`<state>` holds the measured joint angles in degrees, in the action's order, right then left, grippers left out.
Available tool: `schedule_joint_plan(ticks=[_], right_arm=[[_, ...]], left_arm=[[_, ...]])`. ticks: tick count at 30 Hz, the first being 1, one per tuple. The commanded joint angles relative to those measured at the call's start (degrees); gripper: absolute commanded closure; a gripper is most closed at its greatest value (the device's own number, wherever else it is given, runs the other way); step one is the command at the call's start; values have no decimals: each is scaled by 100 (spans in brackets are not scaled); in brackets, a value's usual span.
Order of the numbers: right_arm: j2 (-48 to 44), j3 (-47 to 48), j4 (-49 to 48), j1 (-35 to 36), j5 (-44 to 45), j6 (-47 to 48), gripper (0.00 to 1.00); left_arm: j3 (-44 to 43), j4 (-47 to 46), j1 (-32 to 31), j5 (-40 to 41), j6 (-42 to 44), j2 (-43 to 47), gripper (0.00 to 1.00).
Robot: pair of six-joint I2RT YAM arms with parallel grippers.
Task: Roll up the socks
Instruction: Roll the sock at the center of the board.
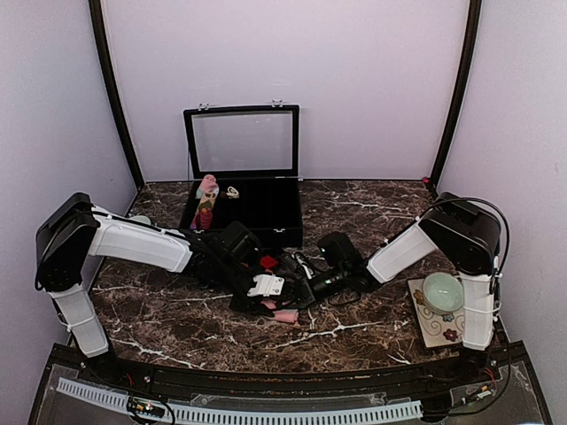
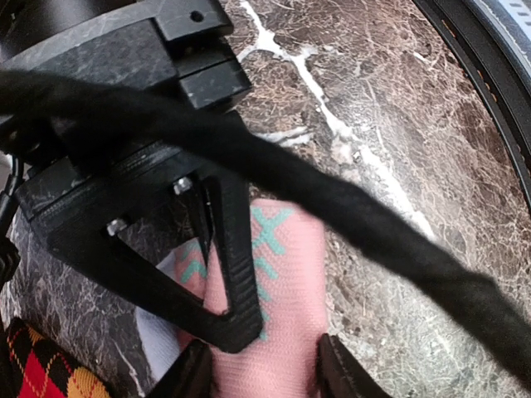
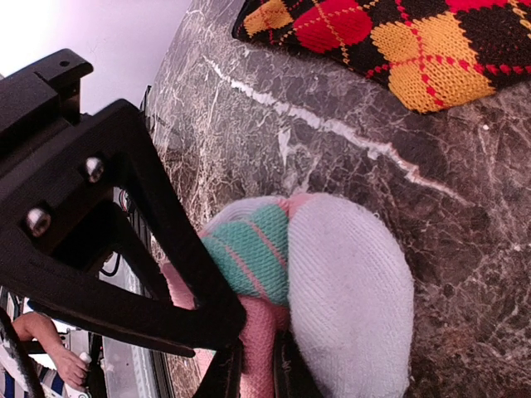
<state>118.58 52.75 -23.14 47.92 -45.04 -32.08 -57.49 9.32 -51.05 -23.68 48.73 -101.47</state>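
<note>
Both arms angle in toward table centre, and the grippers meet at the pink sock [image 1: 285, 315]. It lies on the marble table [image 1: 372, 212], centre, toward the near edge.

L gripper [image 2: 264, 375]: fingers [image 2: 192, 371] apart, straddling the pink sock, one at each edge of the fabric. The sock fills the gap betw. them. Squeeze or bare contact: cannot tell.

R gripper [image 3: 255, 371]: fingers nearly pressed together, pinching a fold of pink fabric. In L wrist cam its triangular finger frame lies across the sock, tip on the fabric.

Pink sock: bunched, not flat. Teal marks on pink. R wrist cam also shows a teal striped patch and a white knit patch, the white part resting on the marble.

Argyle sock [image 3: 390, 41]: flat on the table, just far of the pink one, w/ bare marble betw. them in R wrist cam, so not touching there. In top view it is mostly hidden under the arms and only a red patch shows.

Other items:
- Black case [image 1: 266, 232], far-centre, glass lid up.
- Upright roll [image 1: 205, 202] at the case's left side. In or beside it: cannot tell.
- Pale green bowl [image 1: 441, 290] on a patterned mat [image 1: 425, 335], near right, well apart from the socks.
- Black cable [image 2: 373, 240] crosses L wrist view, blurred.
</note>
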Motion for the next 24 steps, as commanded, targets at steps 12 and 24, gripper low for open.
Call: schedule_joint_plan(ticks=[12,24], right_arm=[[452,-614,2209,-213,1528,187,86],[-166,-1008,2055,-301,1683,316,80]], left_arm=[[7,962,112,49,277,-570,45],[-626,1565,132,517,-84,-1243,76]])
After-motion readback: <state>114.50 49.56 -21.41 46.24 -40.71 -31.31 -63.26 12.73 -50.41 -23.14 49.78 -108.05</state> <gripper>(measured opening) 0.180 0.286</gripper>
